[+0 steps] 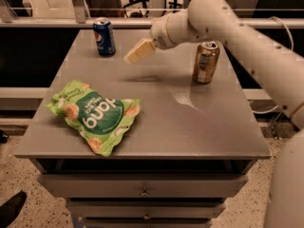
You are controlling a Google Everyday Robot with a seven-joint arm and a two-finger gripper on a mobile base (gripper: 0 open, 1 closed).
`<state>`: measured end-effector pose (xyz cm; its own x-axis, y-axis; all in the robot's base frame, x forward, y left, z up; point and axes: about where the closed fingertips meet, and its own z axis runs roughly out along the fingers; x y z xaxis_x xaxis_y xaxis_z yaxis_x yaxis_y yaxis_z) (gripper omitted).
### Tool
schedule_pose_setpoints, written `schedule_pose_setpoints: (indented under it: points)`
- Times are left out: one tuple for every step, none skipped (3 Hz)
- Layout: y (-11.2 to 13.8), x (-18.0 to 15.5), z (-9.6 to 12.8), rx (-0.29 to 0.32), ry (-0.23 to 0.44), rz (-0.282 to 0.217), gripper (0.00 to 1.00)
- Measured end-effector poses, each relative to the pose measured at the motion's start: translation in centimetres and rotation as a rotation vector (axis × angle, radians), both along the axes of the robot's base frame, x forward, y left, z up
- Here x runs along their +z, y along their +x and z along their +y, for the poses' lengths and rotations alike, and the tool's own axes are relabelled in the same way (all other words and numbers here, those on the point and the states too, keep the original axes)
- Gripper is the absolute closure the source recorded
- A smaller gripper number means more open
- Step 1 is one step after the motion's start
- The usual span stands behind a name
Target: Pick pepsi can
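Where the grey surface (190,127) ends at its near edge, drawer fronts (142,188) sit stacked below it, the upper ones each with a small central knob; a green snack bag (95,114) lies flat on the near-left part of the surface, crumpled, printed side up; a gold can (205,61) stands upright on the right side, farther back, well apart from the bag; a white arm (247,42) enters from the right edge and reaches leftward; the gripper (137,52) at its end hangs above the rear-middle of the surface, pointing down and to the left, touching neither of the 2 cans; a faint shadow lies on the surface beneath it; whether the jaws are open or closed cannot be told from this view; the pepsi can (104,37) stands upright near the rear-left corner of the surface, logo toward the camera, left of the gripper and apart from it; 1 metal rail (57,23) runs across behind the surface.
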<state>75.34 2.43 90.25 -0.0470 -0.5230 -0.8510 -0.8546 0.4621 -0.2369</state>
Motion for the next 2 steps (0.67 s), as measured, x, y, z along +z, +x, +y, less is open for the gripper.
schedule_pose_setpoints:
  points:
    - [2.8,-0.5,2.9,0.006,0.076,-0.023,0.00]
    - [5.3,-0.9,5.6,0.016,0.118,-0.029,0.00]
